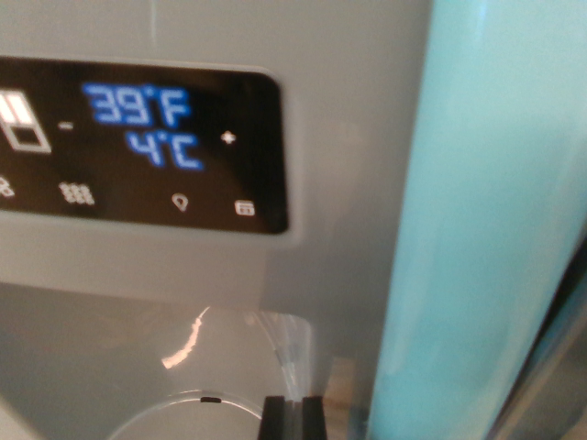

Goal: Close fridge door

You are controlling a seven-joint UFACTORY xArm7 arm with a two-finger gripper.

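Observation:
The wrist view is filled by the grey fridge door front [348,137], seen from very close. A black control panel [138,147] on it shows "39°F" and "4°C" in blue, with small white icons. Below the panel lies the dispenser recess [138,357], with a shiny curved rim at the bottom. A pale teal vertical surface [486,229], either a door edge or the neighbouring door, runs down the wrist view's right. My gripper [293,418] shows only as two black fingertips [273,418] at the bottom edge, slightly apart with something thin and clear between them, right in front of the grey door.
A dark gap [559,367] shows at the lower right beyond the teal surface. Glare spots lie on the dispenser recess wall [183,348]. Nothing else is in view.

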